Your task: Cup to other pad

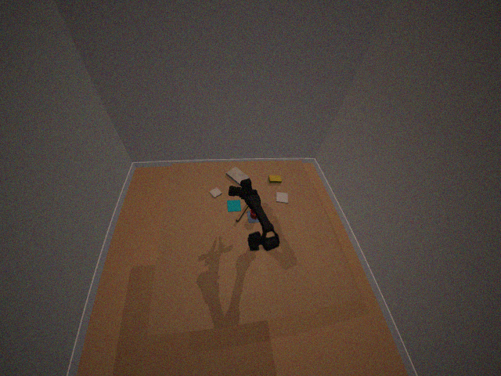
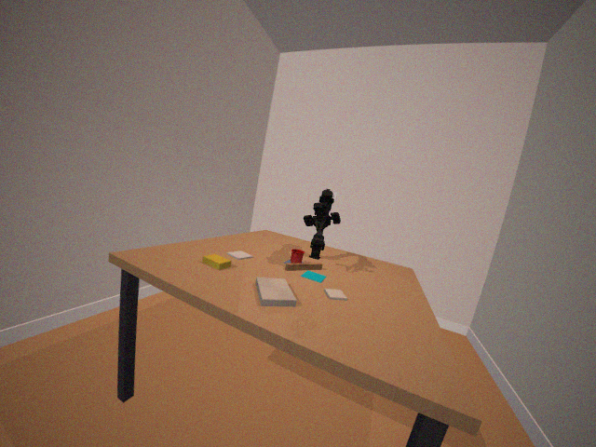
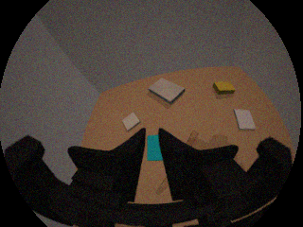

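The red cup stands upright on the blue pad, partly hidden by the arm in the top view. The cup does not show in the wrist view, and no marbles can be made out. The teal pad lies beyond a low wooden bar from the cup, with nothing on it. My gripper is held high above the table, away from the cup. Its fingers are nearly together, with a narrow gap and nothing between them; the teal pad shows far below past the tips.
The low wooden bar lies between the two pads. A grey slab, a yellow block and two thin white tiles lie farther out from the arm's base.
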Available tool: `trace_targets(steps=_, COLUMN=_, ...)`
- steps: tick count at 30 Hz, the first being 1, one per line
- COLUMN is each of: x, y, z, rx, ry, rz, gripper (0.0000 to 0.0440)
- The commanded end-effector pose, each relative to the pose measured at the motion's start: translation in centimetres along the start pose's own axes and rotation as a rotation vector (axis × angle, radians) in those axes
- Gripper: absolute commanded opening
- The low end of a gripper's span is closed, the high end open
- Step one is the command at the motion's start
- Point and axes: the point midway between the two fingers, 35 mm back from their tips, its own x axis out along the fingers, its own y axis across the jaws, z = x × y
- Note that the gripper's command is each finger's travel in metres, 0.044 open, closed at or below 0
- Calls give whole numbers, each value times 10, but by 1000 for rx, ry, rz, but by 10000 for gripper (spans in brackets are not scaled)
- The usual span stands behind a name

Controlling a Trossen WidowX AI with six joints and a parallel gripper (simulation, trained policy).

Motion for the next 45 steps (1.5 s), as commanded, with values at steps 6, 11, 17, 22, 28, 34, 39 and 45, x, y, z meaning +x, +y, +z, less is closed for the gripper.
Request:
trace_targets(steps=6, x=3, y=2, z=-14, rx=39, ry=148, rz=-48, gripper=92)
trace_targets(steps=11, x=4, y=0, z=-21, rx=44, ry=223, rz=-83, gripper=97)
trace_targets(steps=17, x=4, y=-3, z=-30, rx=41, ry=311, rz=-128, gripper=108)
trace_targets(steps=22, x=3, y=-7, z=-36, rx=32, ry=383, rz=-166, gripper=114)
trace_targets(steps=28, x=3, y=-12, z=-43, rx=19, ry=468, rz=-211, gripper=114)
trace_targets(steps=34, x=2, y=-19, z=-51, rx=1, ry=553, rz=-255, gripper=107)
trace_targets(steps=39, x=2, y=-26, z=-57, rx=-20, ry=623, rz=-289, gripper=100)
trace_targets(steps=45, x=1, y=-37, z=-65, rx=-42, ry=703, rz=-329, gripper=96)
